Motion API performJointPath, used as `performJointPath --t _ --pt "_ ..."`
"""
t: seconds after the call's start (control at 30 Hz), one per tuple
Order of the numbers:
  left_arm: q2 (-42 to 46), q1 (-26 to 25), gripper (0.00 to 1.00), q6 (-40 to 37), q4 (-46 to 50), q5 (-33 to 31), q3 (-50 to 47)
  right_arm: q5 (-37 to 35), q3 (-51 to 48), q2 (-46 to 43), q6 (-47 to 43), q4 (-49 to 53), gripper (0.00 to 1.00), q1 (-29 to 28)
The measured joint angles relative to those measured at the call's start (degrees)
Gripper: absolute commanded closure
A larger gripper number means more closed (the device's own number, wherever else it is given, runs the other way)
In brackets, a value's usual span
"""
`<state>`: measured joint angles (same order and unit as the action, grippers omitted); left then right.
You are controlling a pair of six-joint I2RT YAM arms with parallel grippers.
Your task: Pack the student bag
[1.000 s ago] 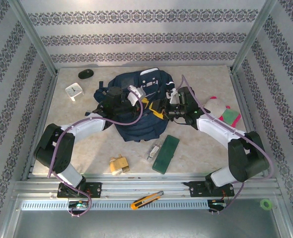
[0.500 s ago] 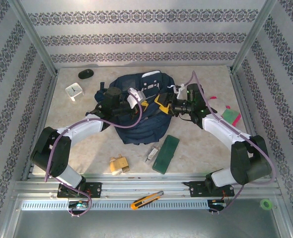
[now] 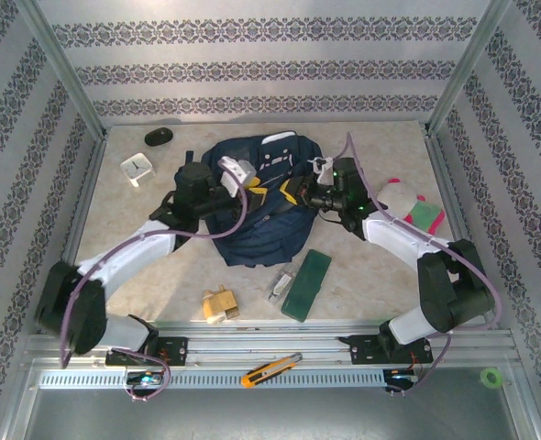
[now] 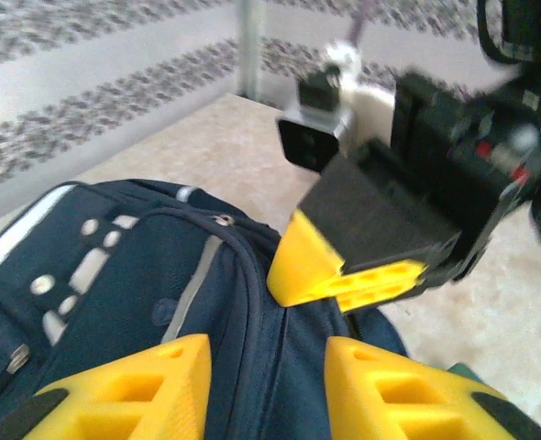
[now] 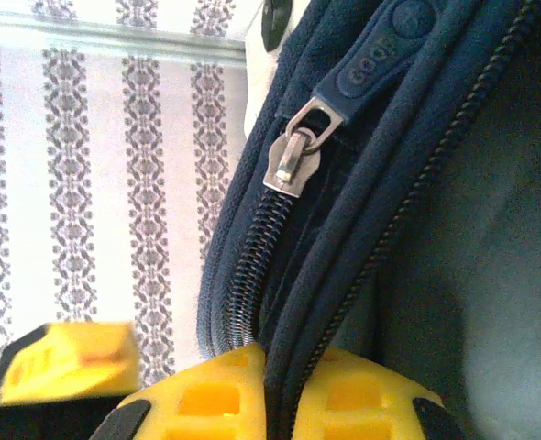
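My right pincer (image 5: 280,380) was pressed shut on the zipper edge of the student bag (image 3: 252,234) at mid-table. My left pincer (image 4: 266,380) stood spread just above it. A green case (image 3: 307,284) lay nearby on the beige table (image 3: 380,275), with patterned walls (image 3: 270,69) around.

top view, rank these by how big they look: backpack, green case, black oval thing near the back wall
1. backpack, by far the largest
2. green case
3. black oval thing, smallest
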<state>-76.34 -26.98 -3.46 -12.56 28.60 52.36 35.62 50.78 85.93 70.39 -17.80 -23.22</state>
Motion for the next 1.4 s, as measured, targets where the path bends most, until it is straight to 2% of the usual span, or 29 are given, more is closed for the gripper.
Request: performJointPath --t 0.13,0.27,0.43,0.57,0.9,1.0,1.23,1.4 --pt "9.27 -0.11 0.55 7.98 8.41 -5.75 -1.95 -6.29 -1.16 -0.44 2.19 -2.27 1.00 -3.48" --pt "14.67 -0.74 0.45 15.80 14.43 -9.46 -6.23 -11.26 -1.16 -1.05 3.26 -3.06 1.00 -5.99" --pt "15.91 -0.83 0.34 21.68 19.69 -11.82 -10.47 -13.90 -0.92 -1.14 3.45 -3.45 1.00 -6.95" --pt "14.25 -0.83 0.32 24.65 20.22 -11.65 -10.99 -14.19 -0.33 -1.14 3.45 -3.43 1.00 -6.95" --pt "8.68 -0.83 0.32 31.93 15.39 -8.13 -13.27 -14.19 -0.15 -1.14 3.48 -3.45 1.00 -7.06" --pt "7.87 -1.42 0.39 33.42 13.05 -7.39 -13.33 -14.19 -0.15 -1.14 3.48 -3.45 1.00 -7.06" --pt "4.92 -2.40 0.41 36.81 6.32 -6.16 -13.40 -14.21 0.17 -1.03 3.69 -3.50 1.00 -7.19" --pt "2.49 -2.67 0.52 38.07 4.04 -6.19 -13.40 -14.49 0.42 -1.01 4.04 -3.50 1.00 -7.41"
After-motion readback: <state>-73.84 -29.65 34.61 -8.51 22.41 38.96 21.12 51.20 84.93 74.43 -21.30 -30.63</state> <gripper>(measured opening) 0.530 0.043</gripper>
